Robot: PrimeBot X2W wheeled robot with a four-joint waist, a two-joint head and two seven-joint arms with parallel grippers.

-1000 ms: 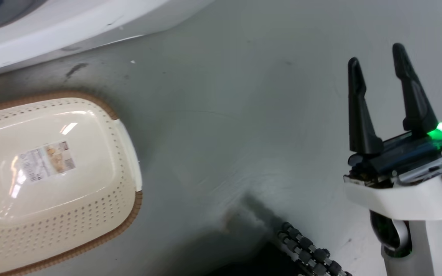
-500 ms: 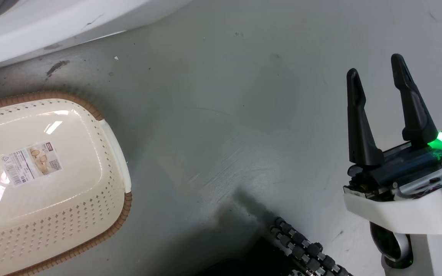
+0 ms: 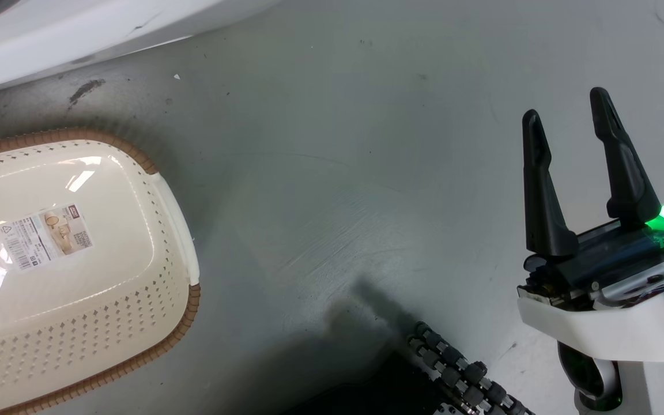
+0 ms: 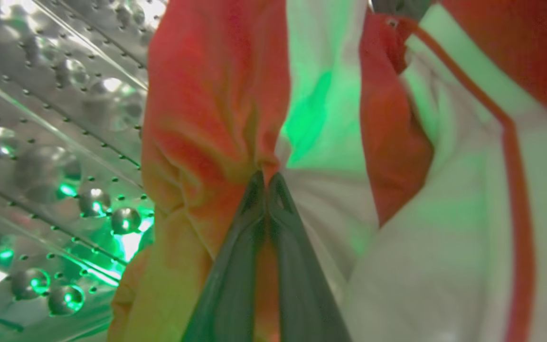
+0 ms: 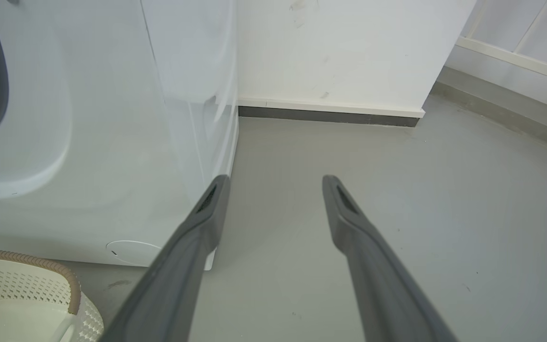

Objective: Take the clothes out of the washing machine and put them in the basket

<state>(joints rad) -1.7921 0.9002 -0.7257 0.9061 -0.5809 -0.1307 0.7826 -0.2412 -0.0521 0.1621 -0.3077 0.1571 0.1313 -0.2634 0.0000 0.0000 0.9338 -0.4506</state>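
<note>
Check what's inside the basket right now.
Inside the basket, just a label sticker on its bare base. Its left end is cut off by the frame. The left gripper is shut on clothes.

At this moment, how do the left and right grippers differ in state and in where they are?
The left gripper has its jaws shut on the clothes, pinching a red fold; the right gripper has its jaws open with nothing between them. The left gripper is inside the steel drum; the right gripper hangs over the grey floor beside the washing machine. Both have two long dark fingers.
</note>
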